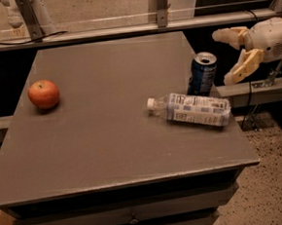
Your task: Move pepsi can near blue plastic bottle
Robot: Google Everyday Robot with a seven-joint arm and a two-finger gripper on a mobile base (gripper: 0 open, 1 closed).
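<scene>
The pepsi can (203,74) stands upright near the table's right edge, dark blue with a silver top. The blue plastic bottle (193,108) lies on its side just in front of it, white cap pointing left; the can and the bottle are almost touching. My gripper (233,53) is off the table's right edge, to the right of the can and clear of it. Its two pale fingers are spread apart and hold nothing.
A red apple (44,93) sits at the table's left side. The grey table (109,146) has a drawer front below. A metal rail (125,30) runs behind the table. A ledge with cables (256,88) is at the right, under my arm.
</scene>
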